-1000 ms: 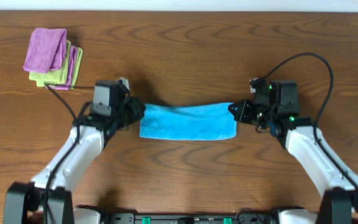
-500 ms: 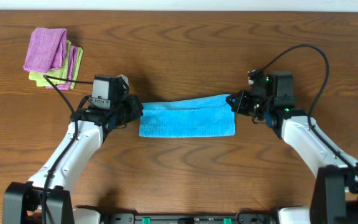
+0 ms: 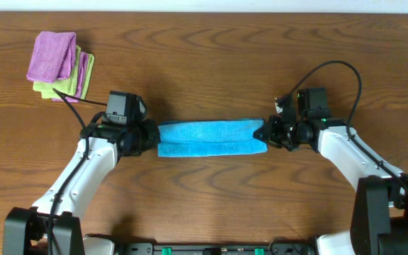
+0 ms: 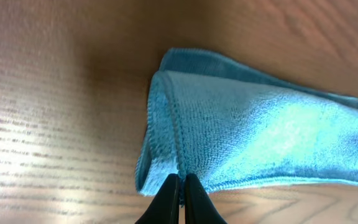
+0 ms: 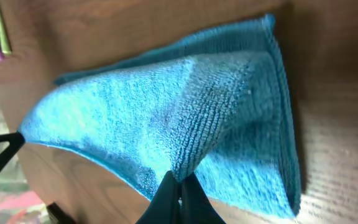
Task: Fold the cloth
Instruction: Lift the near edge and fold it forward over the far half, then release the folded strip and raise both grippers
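The cloth lies across the middle of the table as a long narrow blue band running left to right, with an arm at each end. It looks doubled lengthwise: a darker upper edge shows over a paler strip along the near side.

The left gripper is clamped on the left end. From its own camera the two black fingers are pressed together with no gap between them, and they nip the cloth right where the stitched hem comes down to them. That end curls over on itself, with a second layer showing behind it (how many layers sit in the pinch I cannot tell).

The right gripper is likewise closed tight on the right end. In the right wrist view its fingers meet at a point and hold a pinch of blue pile. From there the cloth rises in a soft ridge and fans out. A lower layer lies flat on the wood under it, and its edge runs along the right side of that view.

Both ends are held, and the band between them looks flat and fairly straight from above, its right end slightly narrower than its left.

Off in the far left corner, well apart from all this, a purple cloth sits folded on top of a green cloth.
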You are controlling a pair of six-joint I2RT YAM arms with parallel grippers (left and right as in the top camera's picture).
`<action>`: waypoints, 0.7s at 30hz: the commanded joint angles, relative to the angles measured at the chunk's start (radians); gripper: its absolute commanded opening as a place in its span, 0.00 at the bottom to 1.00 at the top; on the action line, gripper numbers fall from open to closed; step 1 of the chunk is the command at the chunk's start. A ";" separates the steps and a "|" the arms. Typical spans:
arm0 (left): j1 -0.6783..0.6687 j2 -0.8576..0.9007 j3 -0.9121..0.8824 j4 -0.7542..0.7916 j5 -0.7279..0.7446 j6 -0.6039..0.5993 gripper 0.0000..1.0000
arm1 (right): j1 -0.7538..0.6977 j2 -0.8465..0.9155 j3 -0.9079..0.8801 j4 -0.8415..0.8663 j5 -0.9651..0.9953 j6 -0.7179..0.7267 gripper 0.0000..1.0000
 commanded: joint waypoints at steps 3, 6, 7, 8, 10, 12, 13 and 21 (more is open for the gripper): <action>0.000 -0.008 0.012 -0.010 -0.014 0.024 0.06 | 0.012 -0.003 0.014 -0.026 0.038 -0.026 0.02; 0.000 -0.008 0.012 -0.010 0.018 0.025 0.35 | 0.012 -0.003 0.014 -0.030 0.048 -0.027 0.38; 0.001 -0.008 0.012 -0.012 0.032 0.025 0.57 | 0.012 -0.003 0.015 -0.029 0.041 -0.027 0.54; 0.003 -0.008 0.012 -0.015 0.047 0.027 0.58 | 0.011 -0.003 0.019 -0.030 0.034 -0.027 0.61; 0.006 -0.010 0.013 -0.018 0.079 0.062 0.62 | 0.002 -0.008 0.041 -0.047 0.035 -0.060 0.62; 0.013 -0.016 0.020 -0.027 0.125 0.104 0.58 | -0.024 -0.026 0.097 -0.110 0.046 -0.103 0.51; 0.017 -0.021 0.032 -0.036 0.148 0.124 0.45 | -0.035 -0.039 0.130 -0.145 0.057 -0.116 0.22; -0.048 -0.052 0.156 -0.017 0.046 0.222 0.06 | 0.053 -0.131 0.293 -0.238 0.277 -0.176 0.01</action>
